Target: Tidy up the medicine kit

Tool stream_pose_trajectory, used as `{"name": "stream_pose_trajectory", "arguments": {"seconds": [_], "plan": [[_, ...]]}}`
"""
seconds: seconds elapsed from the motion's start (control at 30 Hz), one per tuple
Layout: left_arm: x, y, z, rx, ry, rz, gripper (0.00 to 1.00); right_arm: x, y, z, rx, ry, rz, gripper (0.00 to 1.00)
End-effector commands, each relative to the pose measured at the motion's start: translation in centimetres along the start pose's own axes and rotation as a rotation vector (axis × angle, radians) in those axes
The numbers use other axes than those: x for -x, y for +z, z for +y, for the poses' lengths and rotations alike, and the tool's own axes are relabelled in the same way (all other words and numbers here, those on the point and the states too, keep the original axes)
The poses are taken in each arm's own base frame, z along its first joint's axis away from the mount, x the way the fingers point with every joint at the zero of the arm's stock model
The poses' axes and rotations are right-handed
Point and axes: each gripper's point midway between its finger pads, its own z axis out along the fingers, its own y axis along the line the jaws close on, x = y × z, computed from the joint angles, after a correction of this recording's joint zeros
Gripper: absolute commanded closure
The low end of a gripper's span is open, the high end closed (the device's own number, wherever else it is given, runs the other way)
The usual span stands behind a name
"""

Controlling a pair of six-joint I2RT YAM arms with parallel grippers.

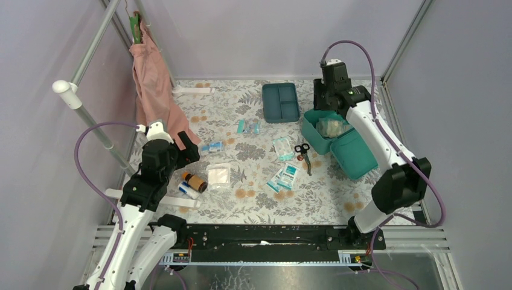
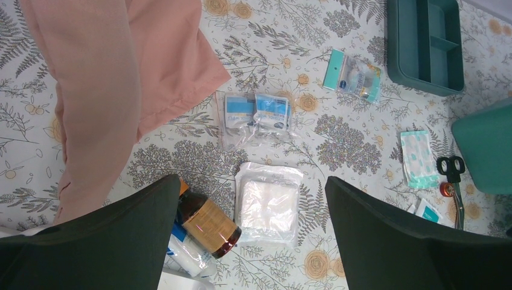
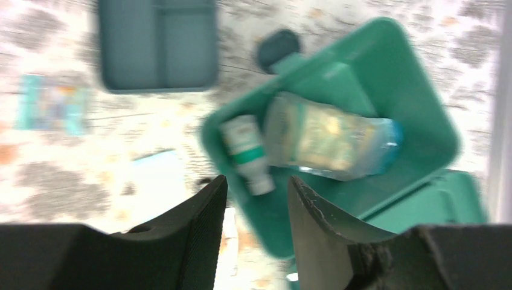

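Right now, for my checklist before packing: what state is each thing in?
Teal-green plastic medicine kit: lid open, partly filled.
Dark blue-teal divided tray: empty.
Brown labelled bottle: lying on its side.
Left gripper: open, empty.
Right gripper: open, empty.

a: top view: bright, even, diffuse light from above; shadows on the tablecloth (image 1: 253, 175) are faint and soft.
b: left wrist view is crisp, colours true. right wrist view is heavily motion-blurred: medicine kit (image 3: 422, 84) edges smear, cloth print is washed out, overexposed at left.
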Motion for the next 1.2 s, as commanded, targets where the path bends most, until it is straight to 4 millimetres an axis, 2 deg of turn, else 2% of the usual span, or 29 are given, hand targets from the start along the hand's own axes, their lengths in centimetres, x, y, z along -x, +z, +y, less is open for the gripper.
{"name": "stream_pose_trajectory", "arguments": {"seconds": [0.0,0.1,0.17,0.43,0.57,0.73,0.87,1.17], "plan": [[0.3,0.3,-0.2,-0.011,0.009,-0.017,0.01,4.6,-5.4,6.8,0.306,0.237,-0.151,0.52],[0.4,0.2,-0.2,-0.011,0.007,-0.025,0.01,4.7,-5.4,10.1,0.418,0.328,-0.145,0.52],[0.4,0.1,-0.2,-0.011,0.005,-0.026,0.01,4.2,-4.8,12.4,0.479,0.382,-0.124,0.52],[0.5,0.1,-0.1,-0.007,0.004,-0.03,0.01,1.2,-0.8,19.9,0.5,0.443,-0.022,0.47],[0.5,0.1,0.0,-0.004,0.003,-0.034,0.01,-0.6,2.0,22.6,0.484,0.414,0.043,0.46],[0.5,0.1,0.0,-0.003,0.003,-0.032,0.01,-3.3,6.1,24.3,0.447,0.387,0.125,0.45],[0.5,0.1,-0.1,-0.003,0.004,-0.03,0.01,-4.7,8.5,24.9,0.421,0.358,0.163,0.41],[0.4,0.2,0.0,-0.001,0.006,-0.027,0.02,-5.2,11.8,25.9,0.4,0.32,0.176,0.4]]}}
